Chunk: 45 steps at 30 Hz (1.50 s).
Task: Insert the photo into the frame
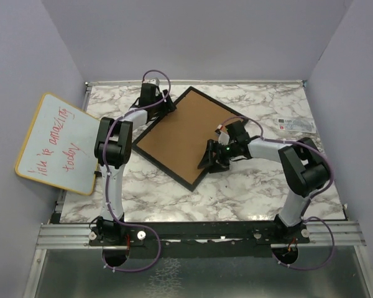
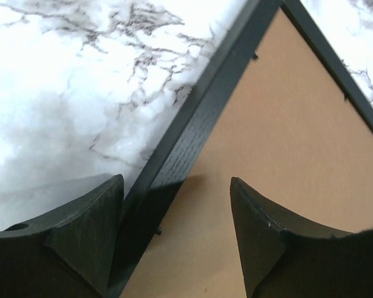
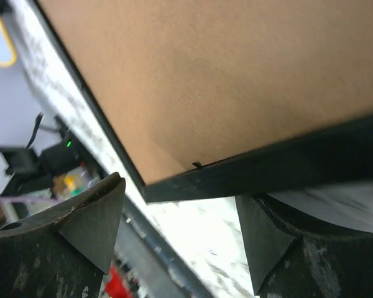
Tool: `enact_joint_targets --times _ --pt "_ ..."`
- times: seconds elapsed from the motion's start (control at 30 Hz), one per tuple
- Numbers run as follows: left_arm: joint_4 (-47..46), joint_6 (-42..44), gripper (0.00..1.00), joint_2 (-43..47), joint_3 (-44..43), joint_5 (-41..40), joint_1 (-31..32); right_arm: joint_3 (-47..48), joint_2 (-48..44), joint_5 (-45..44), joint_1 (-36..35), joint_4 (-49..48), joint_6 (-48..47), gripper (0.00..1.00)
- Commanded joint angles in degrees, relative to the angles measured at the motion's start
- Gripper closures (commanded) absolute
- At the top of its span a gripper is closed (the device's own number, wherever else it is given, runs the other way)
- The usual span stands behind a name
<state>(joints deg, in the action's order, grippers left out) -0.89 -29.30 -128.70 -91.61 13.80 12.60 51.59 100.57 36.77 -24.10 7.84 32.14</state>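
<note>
The black frame point(image 1: 161, 167) lies turned diagonally on the marble table, back side up, with a brown backing board point(image 1: 186, 133) filling it. The photo is hidden. My left gripper point(image 1: 161, 102) is open at the frame's upper-left side. In the left wrist view it point(image 2: 174, 180) straddles the black rail point(image 2: 199, 118), one finger outside on the marble and the other over the board point(image 2: 286, 143). My right gripper point(image 1: 210, 162) is open at the lower-right side. In the right wrist view it point(image 3: 180, 186) has the rail point(image 3: 286, 164) near a frame corner between its fingers.
A yellow-rimmed whiteboard point(image 1: 56, 143) with red writing leans at the left, overhanging the table's edge. A small white label point(image 1: 295, 124) lies at the back right. Grey walls close in three sides, and a metal rail point(image 1: 199, 234) runs along the front.
</note>
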Motion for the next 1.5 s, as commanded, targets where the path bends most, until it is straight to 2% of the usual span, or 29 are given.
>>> enact_joint_targets --times 0.0,0.17,0.27,0.47,0.6,0.7,0.83,1.0,1.13,1.2,1.33,1.4,1.47 --pt "7.89 -4.09 0.32 -2.96 1.29 15.43 6.47 7.39 7.6 4.36 -5.78 -13.5 2.74 0.25" --pt "7.57 -3.09 0.32 -2.25 2.12 18.31 6.56 8.51 7.74 4.9 -7.28 -12.19 3.02 0.24" --pt "8.68 -1.33 0.31 -0.78 2.0 18.7 6.56 6.45 4.24 2.24 -7.28 -5.23 -0.07 0.22" --pt "20.83 6.0 0.18 2.65 -6.27 10.07 4.81 4.41 -5.6 -3.39 -7.3 10.12 -9.51 0.21" --pt "21.8 6.38 0.08 7.92 -6.16 5.59 2.18 9.22 -7.95 -5.63 -7.28 14.0 -12.38 0.2" --pt "21.79 6.6 0.07 12.43 -3.76 2.69 0.53 14.31 -6.33 -6.35 -7.28 15.55 -13.03 0.21" --pt "21.78 6.24 0.07 19.62 3.12 -2.83 -0.95 18.9 -2.63 -1.95 -7.58 10.28 -11.42 0.26" --pt "21.27 2.13 0.09 29.79 15.51 -9.54 -3.44 30.73 6.8 2.34 -9.9 6.89 -8.88 0.36" --pt "18.88 -2.92 0.09 37.33 26.43 -10.3 -5.2 35.5 12.69 3.51 -11.94 0.97 -3.26 0.38" --pt "17.22 -5.49 0.11 40.87 31.6 -10.73 -5.43 37.65 16.42 6.99 -12.54 -2.44 0.2 0.41" --pt "14.88 -8.29 0.21 45.84 40.49 -10.91 -5.88 44.43 23.64 10.81 -14.58 -4.09 3.65 0.56" --pt "15.38 -8.6 0.3 46.85 43.15 -11.71 -6.1 48.16 27.05 12.01 -15.69 -3.19 4.35 0.68" --pt "16.13 -9.28 0.38 47.34 45.4 -12.64 -6.33 51.24 30.16 12.8 -16.65 -3.15 5.62 0.75"
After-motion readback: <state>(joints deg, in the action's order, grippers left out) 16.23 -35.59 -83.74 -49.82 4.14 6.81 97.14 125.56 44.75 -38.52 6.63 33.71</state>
